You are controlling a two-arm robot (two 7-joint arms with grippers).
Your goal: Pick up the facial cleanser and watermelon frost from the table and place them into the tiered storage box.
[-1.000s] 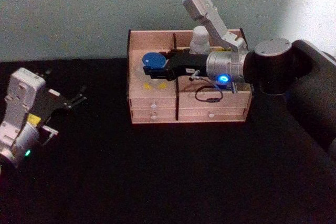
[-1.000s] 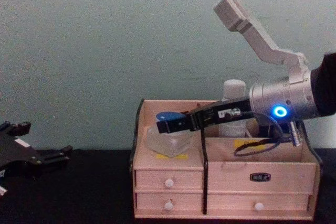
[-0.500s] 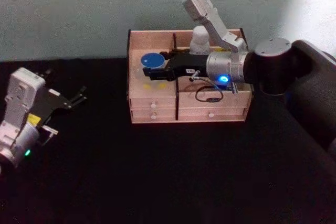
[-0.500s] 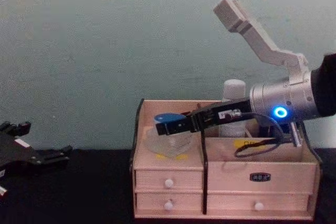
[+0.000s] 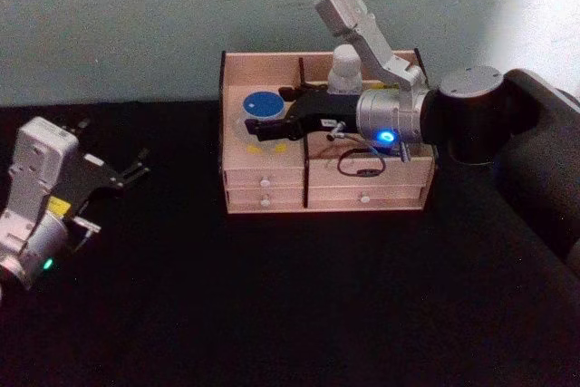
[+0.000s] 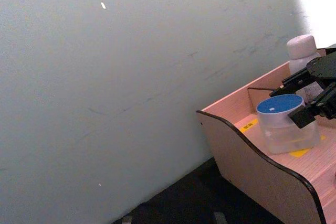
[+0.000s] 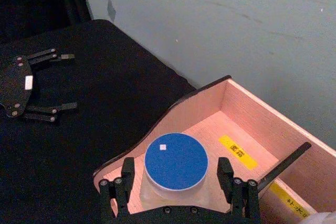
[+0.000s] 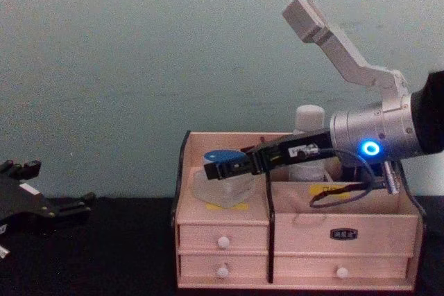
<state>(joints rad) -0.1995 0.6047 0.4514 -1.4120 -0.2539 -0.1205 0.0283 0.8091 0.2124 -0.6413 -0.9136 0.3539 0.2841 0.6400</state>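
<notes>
Sitting between open right gripper (image 7: 178, 179) fingers: blue-lidded jar (image 7: 176, 163), in tiered storage box (image 7: 247, 129).

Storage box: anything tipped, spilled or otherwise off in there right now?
Nothing stands out. The blue-lidded jar stands upright in the box's front left compartment, between the right claw's open fingers. A white bottle stands upright at the back. The left claw sits open, off to the left.

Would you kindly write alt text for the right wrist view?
The right gripper, jaws open, straddles a blue-lidded clear jar standing in the front compartment of the pale pink tiered storage box. The left gripper hovers open over the black table beyond.
</notes>
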